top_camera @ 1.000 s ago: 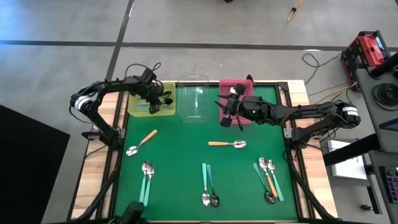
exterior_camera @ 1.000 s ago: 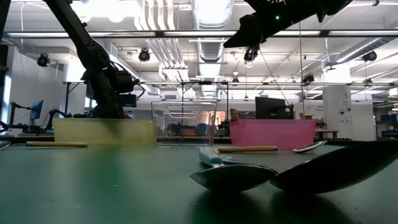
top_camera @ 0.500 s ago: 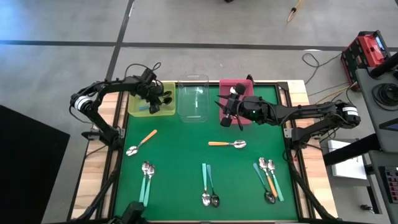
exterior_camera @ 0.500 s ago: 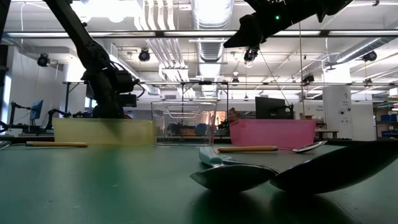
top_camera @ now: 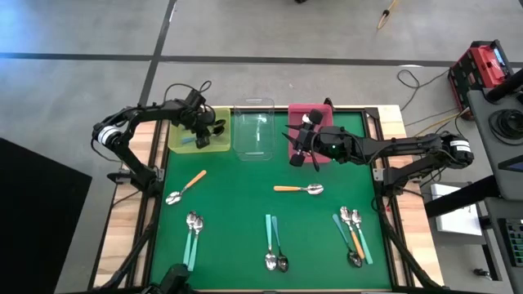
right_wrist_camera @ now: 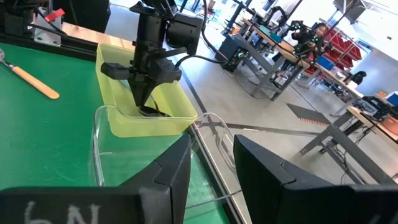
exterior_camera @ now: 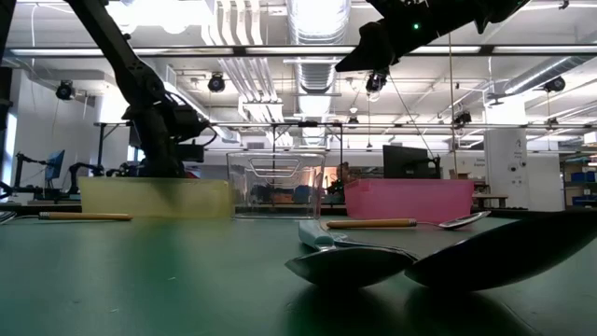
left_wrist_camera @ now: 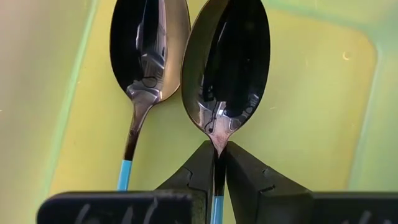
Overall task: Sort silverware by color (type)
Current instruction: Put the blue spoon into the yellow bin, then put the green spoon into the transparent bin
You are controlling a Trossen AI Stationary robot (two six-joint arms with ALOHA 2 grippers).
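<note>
My left gripper (top_camera: 202, 131) reaches down into the yellow bin (top_camera: 181, 144) at the far left and is shut on a teal-handled spoon (left_wrist_camera: 227, 68). A second teal-handled spoon (left_wrist_camera: 149, 50) lies beside it on the bin's floor. My right gripper (top_camera: 292, 145) hangs raised and open by the pink bin (top_camera: 309, 113), with nothing between its fingers (right_wrist_camera: 169, 168). More silverware lies flat on the green mat: two orange-handled spoons (top_camera: 186, 186) (top_camera: 298, 189), teal pairs (top_camera: 192, 237) (top_camera: 274, 245), and a mixed cluster (top_camera: 351, 235). My left gripper pinches the spoon's thin neck (left_wrist_camera: 217, 148), just behind the bowl, between its two fingertips (left_wrist_camera: 200, 163). The fingers come steeply from above into the bin. The bowl faces up, low in the bin next to the other spoon's bowl; the teal handle runs back between the fingers.
A clear bin (top_camera: 254, 135) stands between the yellow and pink bins along the mat's far edge. The middle of the green mat (top_camera: 245, 192) holds an orange-handled spoon. The wooden table edge (top_camera: 122, 220) frames the mat at left and right.
</note>
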